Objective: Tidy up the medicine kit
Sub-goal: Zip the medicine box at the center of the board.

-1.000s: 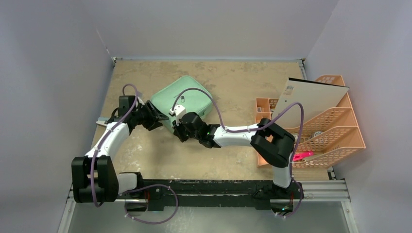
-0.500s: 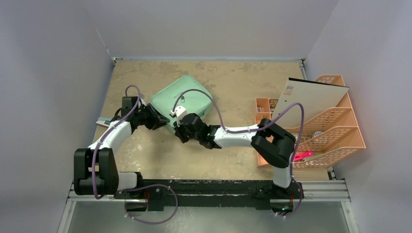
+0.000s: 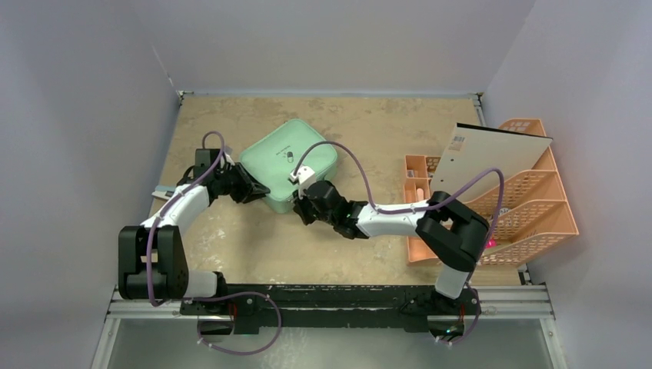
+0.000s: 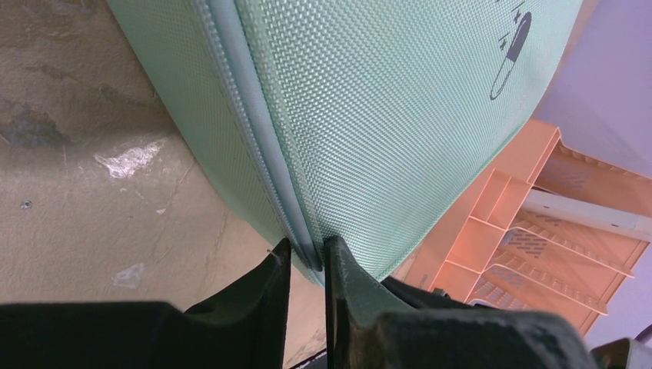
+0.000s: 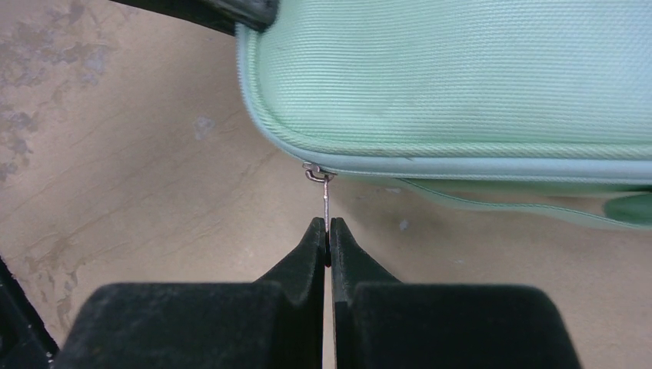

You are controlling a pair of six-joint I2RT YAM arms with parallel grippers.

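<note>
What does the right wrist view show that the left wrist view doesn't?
Only the right wrist view: the zip pull pinched in the right claw. Only the left wrist view: the pill logo, the rack, and the zipped edge of the kit clamped in the left claw. Both: the kit's green shell and the table.

The mint-green fabric rounded-square medicine kit [image 3: 288, 165] lies on the tan mottled table [image 3: 384, 127], left of centre. The black left gripper [image 4: 305, 250] sits at the kit's left near side, its fingers [image 4: 265, 288] clamped either side of the zip seam [image 4: 254, 138]. The black right gripper [image 5: 328, 231] sits before the kit's near edge, closed on the thin metal zipper pull [image 5: 326, 198]. The peach plastic lattice rack [image 3: 530, 207] stands at the table's right edge, well apart, a flat white board [image 3: 492, 157] leaning in it.
</note>
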